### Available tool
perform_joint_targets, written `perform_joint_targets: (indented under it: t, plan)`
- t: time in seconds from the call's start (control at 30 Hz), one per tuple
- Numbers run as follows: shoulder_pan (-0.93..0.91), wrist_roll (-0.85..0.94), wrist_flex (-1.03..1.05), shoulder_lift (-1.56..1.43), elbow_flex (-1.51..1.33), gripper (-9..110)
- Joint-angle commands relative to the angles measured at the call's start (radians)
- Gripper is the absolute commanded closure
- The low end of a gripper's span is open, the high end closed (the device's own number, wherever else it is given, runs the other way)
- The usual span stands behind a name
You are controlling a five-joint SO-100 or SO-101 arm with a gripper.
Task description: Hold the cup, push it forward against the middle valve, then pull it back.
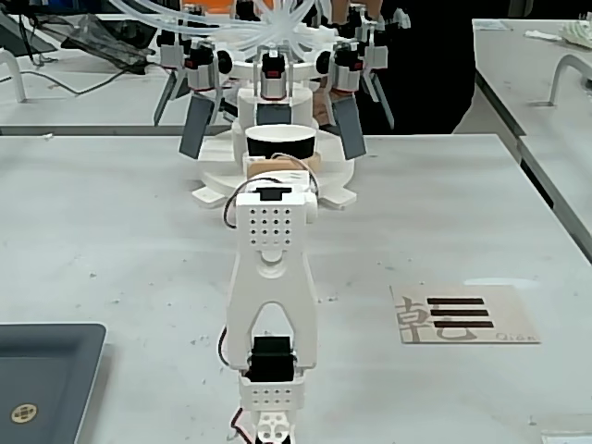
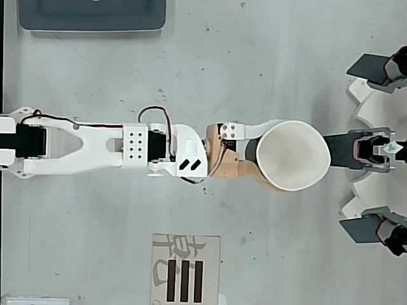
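Note:
My gripper [image 2: 270, 155] is shut on the cup [image 2: 296, 155], one white finger [image 2: 251, 131] and one tan finger [image 2: 251, 176] on opposite sides. From overhead the cup's rim looks pressed into an oval. Its far rim meets or nearly meets the middle valve [image 2: 340, 151], a dark flat paddle on the fixture's centre line; I cannot tell if they touch. In the fixed view the cup [image 1: 280, 148] sits straight ahead of the arm, above the gripper [image 1: 280, 163], and hides the paddle's lower part. The paddle's upper part and the valve's black-and-red unit [image 1: 271, 74] show above the cup.
Two slanted grey paddles [image 1: 197, 125] [image 1: 348, 128] flank the cup on the white fixture base [image 1: 335, 190], with clear tubing overhead. A printed card [image 2: 186, 270] lies beside the arm. A dark tray [image 2: 92, 18] sits near the arm's base side.

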State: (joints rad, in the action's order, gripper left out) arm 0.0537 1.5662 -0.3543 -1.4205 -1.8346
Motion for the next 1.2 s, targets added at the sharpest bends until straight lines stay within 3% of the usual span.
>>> perform_joint_targets:
  t: [0.0, 0.8, 1.17]
  plan:
    - [-0.011, 0.003, -0.08, -0.018, -0.064, 97]
    - [-0.002, 0.003, -0.052, 0.057, 0.038, 97]
    - [0.02, 0.003, 0.081, 0.311, 0.442, 97]
